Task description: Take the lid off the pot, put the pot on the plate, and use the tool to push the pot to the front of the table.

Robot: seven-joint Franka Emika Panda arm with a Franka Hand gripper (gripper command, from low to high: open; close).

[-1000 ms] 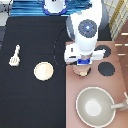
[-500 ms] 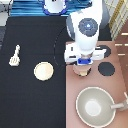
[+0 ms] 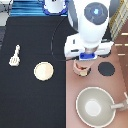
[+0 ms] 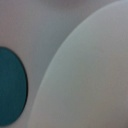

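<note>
My gripper [image 3: 82,63] hangs low over the pot [image 3: 81,70], which stands on the pinkish stove counter at the black table's [image 3: 30,100] right edge. The pot's pinkish-tan side and reddish inside show under the hand. The lid is held in my gripper, lifted off the pot. The cream-yellow plate [image 3: 43,71] lies bare on the table left of the pot. The white spatula tool [image 3: 15,56] rests further left, far from the hand. The wrist view shows a pale curved surface [image 4: 90,75] very close up and a dark teal disc on the left.
A large grey-beige pan [image 3: 95,106] with a handle sits on the stove counter below the pot. One black burner [image 3: 106,69] lies just right of the pot. A black cable loops from the arm over the table near the plate.
</note>
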